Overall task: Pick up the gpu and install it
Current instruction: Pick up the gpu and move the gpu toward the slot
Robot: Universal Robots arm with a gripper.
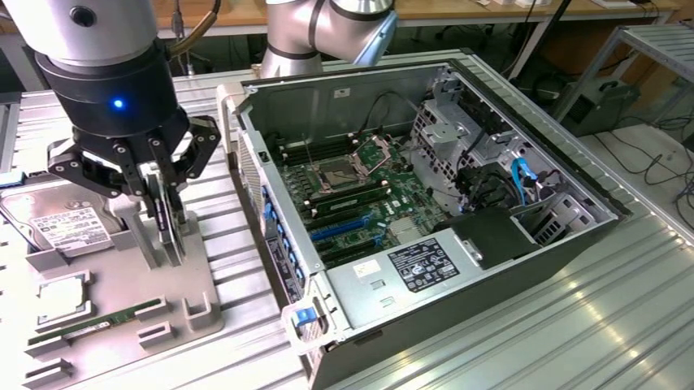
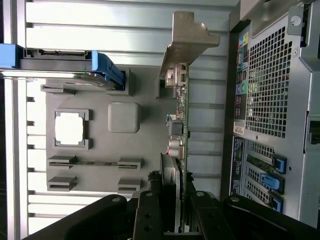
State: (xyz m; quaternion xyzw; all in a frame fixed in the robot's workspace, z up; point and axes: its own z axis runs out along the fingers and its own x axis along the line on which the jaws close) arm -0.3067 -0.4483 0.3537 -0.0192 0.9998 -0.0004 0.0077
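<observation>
One pincer clamps the upright gpu.

A ribbed metal counter is carrying two things: a flat grey holder tray is lying toward the exterior view's left, and an open computer case is lying on its side just beside it, toward the exterior view's right, its interior facing up

The gpu has a dull metal bracket.
</observation>
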